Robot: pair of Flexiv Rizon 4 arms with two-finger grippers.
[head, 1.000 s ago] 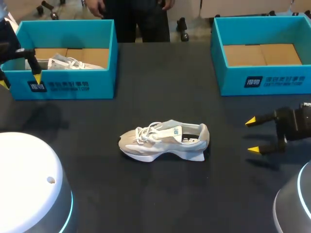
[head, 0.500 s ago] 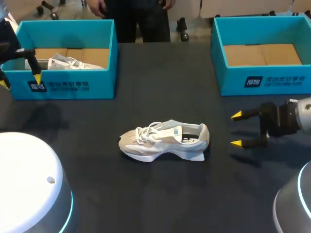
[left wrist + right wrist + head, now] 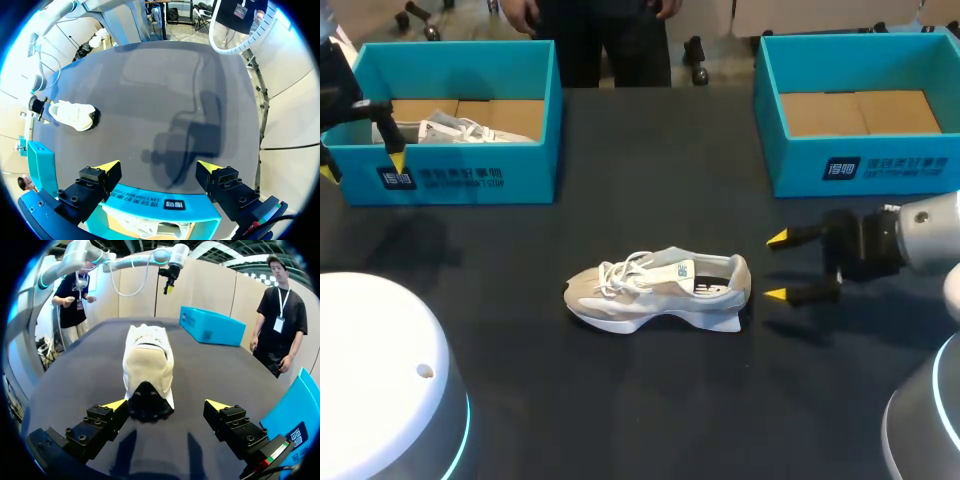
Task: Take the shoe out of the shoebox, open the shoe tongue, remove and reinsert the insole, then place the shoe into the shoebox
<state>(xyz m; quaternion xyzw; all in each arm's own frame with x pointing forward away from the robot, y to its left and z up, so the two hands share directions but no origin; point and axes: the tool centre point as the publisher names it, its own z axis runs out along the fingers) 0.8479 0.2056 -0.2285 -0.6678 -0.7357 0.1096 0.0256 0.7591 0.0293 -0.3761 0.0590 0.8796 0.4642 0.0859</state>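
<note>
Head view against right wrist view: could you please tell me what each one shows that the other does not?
Only the head view shows a second shoe inside the left shoebox. Only the right wrist view shows the table shoe's dark heel end-on, just ahead of its open fingers. Both show that shoe and the open right gripper.

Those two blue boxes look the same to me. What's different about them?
The left box holds a white shoe; the right box shows only its brown floor. The left pincer hangs at the left box's front wall; the right pincer is away from the right box. Both are teal and open-topped.
</note>
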